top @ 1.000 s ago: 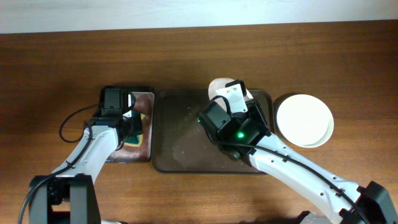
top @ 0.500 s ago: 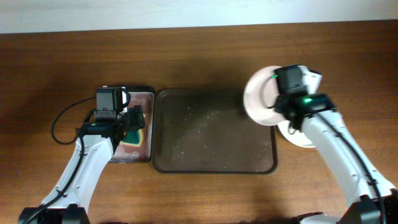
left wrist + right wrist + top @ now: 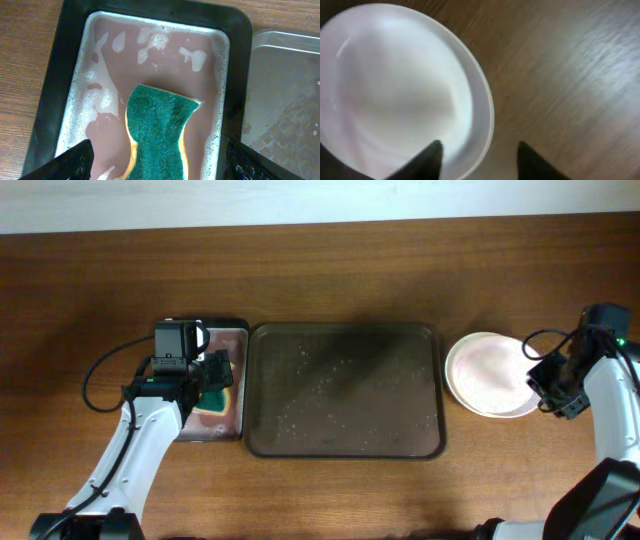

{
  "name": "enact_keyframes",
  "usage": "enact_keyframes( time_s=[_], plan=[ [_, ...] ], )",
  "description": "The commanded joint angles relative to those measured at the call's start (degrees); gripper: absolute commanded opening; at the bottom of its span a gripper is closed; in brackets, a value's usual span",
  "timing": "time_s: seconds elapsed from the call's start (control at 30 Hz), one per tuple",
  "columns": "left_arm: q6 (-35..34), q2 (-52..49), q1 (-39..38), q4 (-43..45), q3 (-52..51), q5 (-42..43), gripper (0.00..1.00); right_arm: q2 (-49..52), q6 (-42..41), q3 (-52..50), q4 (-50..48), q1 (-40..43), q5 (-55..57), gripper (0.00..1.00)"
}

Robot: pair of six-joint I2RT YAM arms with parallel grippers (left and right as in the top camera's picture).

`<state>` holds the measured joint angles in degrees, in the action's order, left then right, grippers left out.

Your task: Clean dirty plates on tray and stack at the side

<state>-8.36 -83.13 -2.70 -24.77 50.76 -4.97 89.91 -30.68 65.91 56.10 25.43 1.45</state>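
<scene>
The dark brown tray (image 3: 340,390) lies in the middle of the table with only wet flecks on it. No dirty plates are in view. The white plates (image 3: 488,373) stacked to its right look clean. My right gripper (image 3: 545,383) is open at the stack's right edge. In the right wrist view the top plate's (image 3: 395,90) rim runs between the fingers of the right gripper (image 3: 480,160), untouched. My left gripper (image 3: 215,373) hangs open over the green sponge (image 3: 160,132), which lies in soapy water between the spread fingers of the left gripper (image 3: 160,165).
The sponge sits in a small black-rimmed tray (image 3: 240,350) with a pinkish, foamy base (image 3: 165,65), directly left of the brown tray. Bare wooden table (image 3: 330,270) surrounds everything. A black cable (image 3: 100,375) loops left of the left arm.
My right arm carried a white plate from the brown tray to the stack on the right and opened its fingers there. My left gripper opened over the sponge.
</scene>
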Motion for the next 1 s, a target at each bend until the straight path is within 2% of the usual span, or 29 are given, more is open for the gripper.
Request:
enact_keyframes(
  time_s=[0.0,0.03,0.1,0.13,0.27,0.33,0.43,0.53,0.63,0.67,0.73,0.8,0.97],
  plan=[
    [0.3,0.6,0.2,-0.1,0.0,-0.4,0.82,1.1,12.0,0.6,-1.8,-0.3,-17.3,0.62],
    [0.3,0.6,0.3,0.0,0.0,0.3,0.87,1.2,20.2,0.6,-2.1,-1.5,-26.4,0.68],
    [0.3,0.6,0.3,-0.4,0.2,5.3,0.95,1.2,24.7,0.6,-1.8,-5.5,-29.3,0.77],
    [0.3,0.6,0.3,-2.1,0.9,6.8,1.0,1.2,25.8,0.6,-0.9,-8.4,-28.1,0.82],
    [-4.4,0.7,1.3,-21.0,7.5,9.3,0.99,1.2,25.7,0.7,7.5,-19.2,-16.3,0.99],
    [-4.4,1.5,4.3,-30.0,8.5,14.3,0.99,0.9,25.7,0.6,12.5,-22.3,-15.4,0.99],
    [-1.9,5.8,7.5,-36.5,7.6,15.3,0.99,-3.1,25.7,0.5,15.3,-24.7,-13.8,0.98],
    [-0.3,18.9,7.5,-32.8,1.0,15.3,0.99,-17.3,22.2,-3.5,11.8,-27.5,-9.7,0.99],
    [4.6,35.6,7.2,-26.3,-6.2,15.1,0.99,-37.0,21.2,-10.0,6.1,-28.8,-6.8,0.99],
    [4.5,42.9,7.3,-23.8,-9.5,15.1,0.99,-42.4,21.2,-11.6,5.1,-28.8,-6.3,0.99],
    [4.6,50.8,7.3,-23.1,-12.5,15.1,0.99,-49.5,21.2,-11.9,5.4,-28.8,-5.9,0.99],
    [4.6,54.6,7.3,-23.5,-12.7,15.1,1.0,-54.5,21.2,-11.9,5.4,-28.8,-5.9,0.99],
    [4.6,54.8,7.3,-23.8,-12.7,15.1,1.0,-55.4,21.2,-11.9,5.4,-28.8,-5.9,0.99]
  ],
)
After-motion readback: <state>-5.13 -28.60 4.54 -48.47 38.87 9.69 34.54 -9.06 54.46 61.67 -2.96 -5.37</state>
